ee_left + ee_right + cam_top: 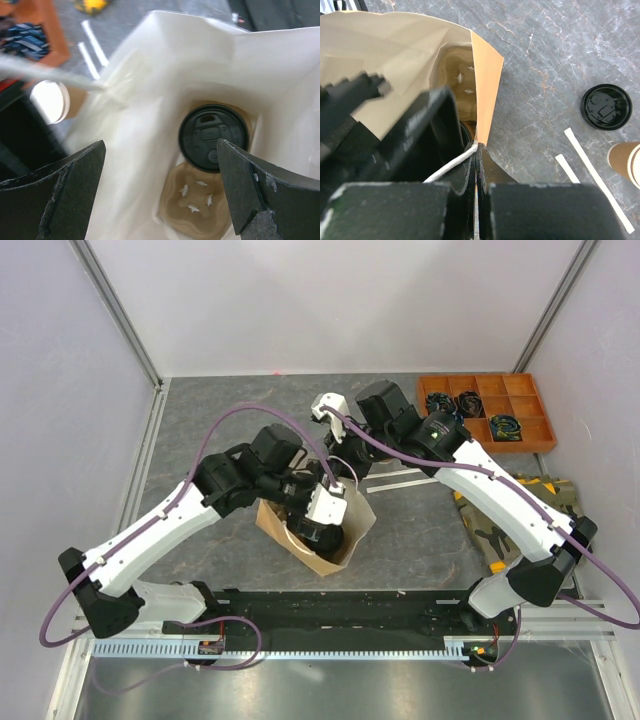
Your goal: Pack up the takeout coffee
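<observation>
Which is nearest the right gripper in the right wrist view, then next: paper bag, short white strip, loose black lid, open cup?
1. paper bag: its handle pinched in the right gripper.
2. short white strip: on the table, to the right.
3. black lid and open cup: farther right, too close to call.

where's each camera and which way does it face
Top external: above, behind the bases, looking down on both arms and paper bag.
Left wrist: above the bag, looking in at a lidded cup; open left gripper shows.
Right wrist: at the bag's rim, facing down; right gripper shut on it.
Both wrists share the bag's inside.
</observation>
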